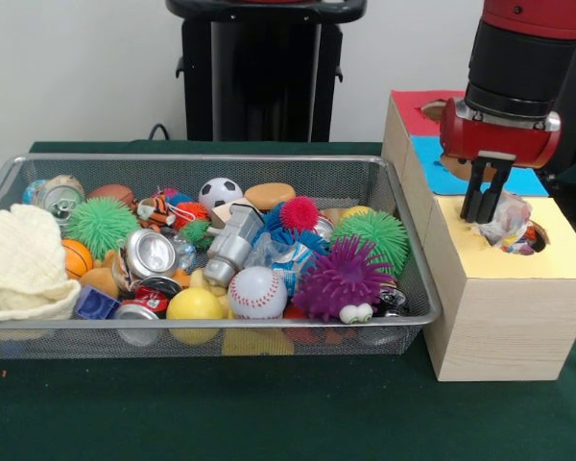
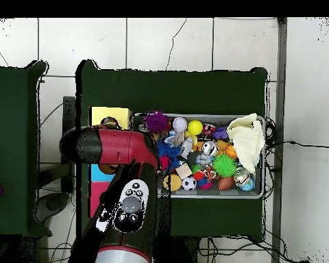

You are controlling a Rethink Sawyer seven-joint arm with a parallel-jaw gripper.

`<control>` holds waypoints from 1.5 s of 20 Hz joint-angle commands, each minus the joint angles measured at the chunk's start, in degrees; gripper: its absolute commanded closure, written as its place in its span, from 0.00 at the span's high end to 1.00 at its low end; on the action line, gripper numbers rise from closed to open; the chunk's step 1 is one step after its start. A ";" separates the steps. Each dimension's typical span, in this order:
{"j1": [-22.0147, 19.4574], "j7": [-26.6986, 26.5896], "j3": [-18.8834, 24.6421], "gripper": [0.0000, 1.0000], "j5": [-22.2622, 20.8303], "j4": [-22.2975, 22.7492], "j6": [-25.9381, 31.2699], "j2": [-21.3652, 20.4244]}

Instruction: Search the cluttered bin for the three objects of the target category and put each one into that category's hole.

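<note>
The wire mesh bin (image 1: 211,159) stands on the green table, full of balls, cans and toys; it also shows in the overhead view (image 2: 263,171). To its right is the pale wooden box with the yellow top (image 1: 499,259) and its round hole (image 1: 538,240). My gripper (image 1: 487,217) hangs over the yellow top just left of the hole. Its fingers are close together on a small see-through plastic bag with a multicolour print, bunched at the hole's edge. In the overhead view the arm (image 2: 116,147) hides the gripper.
A large cream knitted cloth (image 1: 19,259) lies over the bin's left end. Behind the yellow top are the blue top (image 1: 442,178) and the red top (image 1: 422,110) of the same box. The black pedestal (image 1: 264,67) stands behind the bin.
</note>
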 commanded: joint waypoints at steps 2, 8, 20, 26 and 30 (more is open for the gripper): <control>-2.09 8.48 4.90 0.00 0.06 5.19 -0.70 0.94; -1.42 8.81 3.92 0.00 0.56 3.05 4.07 -0.31; 0.40 9.95 0.11 0.00 -0.78 -7.81 19.20 -1.95; -0.05 9.27 1.10 0.00 -1.09 -5.94 18.01 -2.25; -0.36 10.15 1.86 0.00 -0.34 -3.35 14.70 -1.99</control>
